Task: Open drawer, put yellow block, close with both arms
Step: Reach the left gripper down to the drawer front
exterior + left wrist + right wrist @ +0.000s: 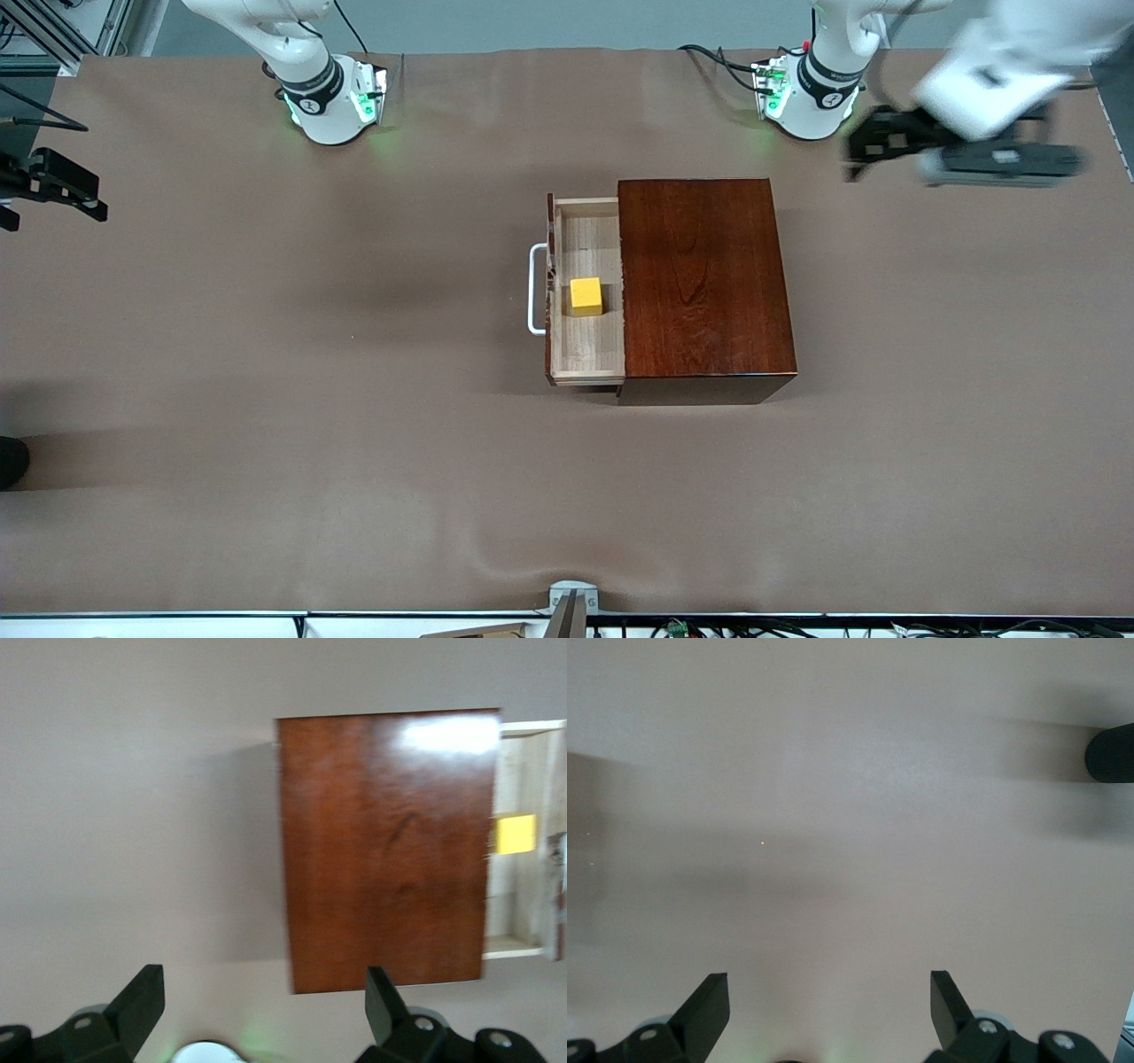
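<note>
Drawer of pale wood [586, 354], with its dark reddish front and white U-shaped bar handle [535, 290], stands pulled partway out of the glossy dark mahogany box [704, 279] toward the right arm's end of the table. The small bright yellow cube [586, 296] sits on the drawer floor about midway along it, close to the box's edge; how far the tray runs back under the box top is hidden.

In the front view the left gripper [861, 146] is smeared, up over the brown table cover [266, 372] at the left arm's end, near that arm's base, and its fingers cannot be read there. The left wrist view settles it: both fingers [142, 997] spread wide with nothing between, the box top and a slice of cube showing.

The right gripper [55, 186] is cut off at the front view's edge; its wrist view shows the fingers [709, 1001] wide apart over bare cover, holding nothing.
</note>
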Controlling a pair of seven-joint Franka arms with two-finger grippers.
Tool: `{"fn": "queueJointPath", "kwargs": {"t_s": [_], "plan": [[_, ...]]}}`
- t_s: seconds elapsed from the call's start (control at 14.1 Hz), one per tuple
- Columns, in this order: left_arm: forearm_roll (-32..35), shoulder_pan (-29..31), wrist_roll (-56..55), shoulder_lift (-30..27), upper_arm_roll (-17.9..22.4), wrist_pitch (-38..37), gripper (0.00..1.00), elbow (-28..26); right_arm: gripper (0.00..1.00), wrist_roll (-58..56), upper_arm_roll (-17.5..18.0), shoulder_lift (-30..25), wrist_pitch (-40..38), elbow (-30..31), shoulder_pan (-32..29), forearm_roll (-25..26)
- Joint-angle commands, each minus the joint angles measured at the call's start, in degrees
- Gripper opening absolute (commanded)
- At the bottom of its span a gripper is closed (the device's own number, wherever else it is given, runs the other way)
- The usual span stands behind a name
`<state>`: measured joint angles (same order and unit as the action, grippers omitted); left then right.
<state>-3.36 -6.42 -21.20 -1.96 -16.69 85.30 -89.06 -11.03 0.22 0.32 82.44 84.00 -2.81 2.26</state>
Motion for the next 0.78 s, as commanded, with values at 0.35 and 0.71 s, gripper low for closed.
{"fn": "queueJointPath", "kwargs": {"t_s": [0.35, 0.71], "plan": [[0.80, -20.37, -43.01, 25.67, -3.79, 16.61, 1.00, 15.85, 1.00, -0.84, 0.74, -0.93, 0.53, -1.03, -0.88, 0.99], [7.38, -32.31, -68.30, 34.20, -0.11, 34.73, 1.00, 16.02, 1.00, -0.75, 0.74, -0.93, 0.36, -1.03, -0.97, 0.38]]}}
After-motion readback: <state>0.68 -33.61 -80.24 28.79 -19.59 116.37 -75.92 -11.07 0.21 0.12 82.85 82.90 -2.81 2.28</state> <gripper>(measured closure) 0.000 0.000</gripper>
